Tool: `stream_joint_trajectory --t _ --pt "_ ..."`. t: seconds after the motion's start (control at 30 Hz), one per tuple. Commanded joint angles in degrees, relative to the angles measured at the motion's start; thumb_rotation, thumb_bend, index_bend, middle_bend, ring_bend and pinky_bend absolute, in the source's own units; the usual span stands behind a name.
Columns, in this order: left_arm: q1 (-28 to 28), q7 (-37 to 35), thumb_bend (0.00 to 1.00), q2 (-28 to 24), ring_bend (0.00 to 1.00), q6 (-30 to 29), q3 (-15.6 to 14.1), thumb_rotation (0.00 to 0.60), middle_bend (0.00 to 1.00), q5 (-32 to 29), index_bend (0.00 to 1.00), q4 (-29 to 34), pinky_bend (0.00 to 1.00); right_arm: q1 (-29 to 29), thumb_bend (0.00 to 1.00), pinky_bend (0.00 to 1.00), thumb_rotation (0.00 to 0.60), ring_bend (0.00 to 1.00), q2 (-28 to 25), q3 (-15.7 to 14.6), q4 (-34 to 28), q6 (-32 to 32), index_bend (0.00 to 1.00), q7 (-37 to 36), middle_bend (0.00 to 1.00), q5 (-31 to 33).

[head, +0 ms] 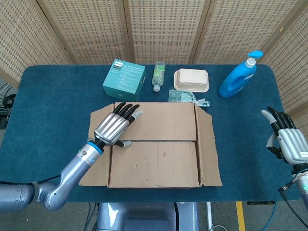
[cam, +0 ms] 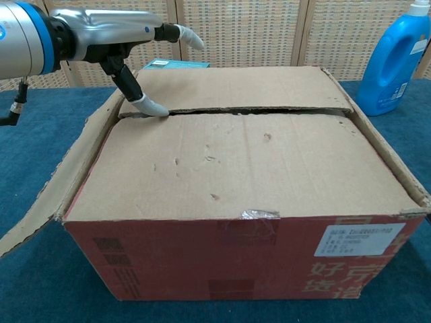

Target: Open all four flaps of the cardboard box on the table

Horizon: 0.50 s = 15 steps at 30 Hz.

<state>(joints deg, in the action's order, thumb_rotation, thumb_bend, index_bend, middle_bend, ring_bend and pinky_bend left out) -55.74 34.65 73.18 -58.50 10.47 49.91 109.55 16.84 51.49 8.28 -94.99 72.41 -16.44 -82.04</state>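
The cardboard box [head: 154, 144] sits mid-table, its red front [cam: 249, 256] facing the chest view. Its two long top flaps lie flat, meeting at a seam [head: 154, 140]. The left side flap [head: 98, 154] and right side flap [head: 209, 149] are folded out. My left hand [head: 113, 127] hovers flat over the box's left end, fingers spread, holding nothing. Its thumb tip [cam: 153, 106] touches the seam at the left end in the chest view. My right hand [head: 286, 139] stays open at the table's right edge, away from the box.
Behind the box stand a teal carton [head: 124, 79], a small bottle [head: 158, 75], a beige lidded tray [head: 191, 80], a clear wrapper [head: 185, 96] and a blue detergent bottle [head: 238, 77]. Blue cloth covers the table [head: 48, 106]. Wicker screens close off the back.
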Motion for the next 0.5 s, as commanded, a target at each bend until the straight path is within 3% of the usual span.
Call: stream_joint_trajectory --t 0.03,0.5 --pt "-0.23 0.48 0.10 0.52 0.00 -0.31 -0.29 0.513 0.00 -0.14 0.07 -0.37 0.00 -0.05 1.00 0.00 0.600 0.00 0.03 -0.02 0.10 -0.01 0.01 -0.14 0.01 0.02" --pt "-0.66 2.17 0.10 3.56 0.00 -2.42 -0.84 0.514 0.00 -1.04 0.07 -3.91 0.00 -0.38 1.00 0.00 0.600 0.00 -0.10 0.09 0.45 0.20 0.01 -0.64 0.01 0.32"
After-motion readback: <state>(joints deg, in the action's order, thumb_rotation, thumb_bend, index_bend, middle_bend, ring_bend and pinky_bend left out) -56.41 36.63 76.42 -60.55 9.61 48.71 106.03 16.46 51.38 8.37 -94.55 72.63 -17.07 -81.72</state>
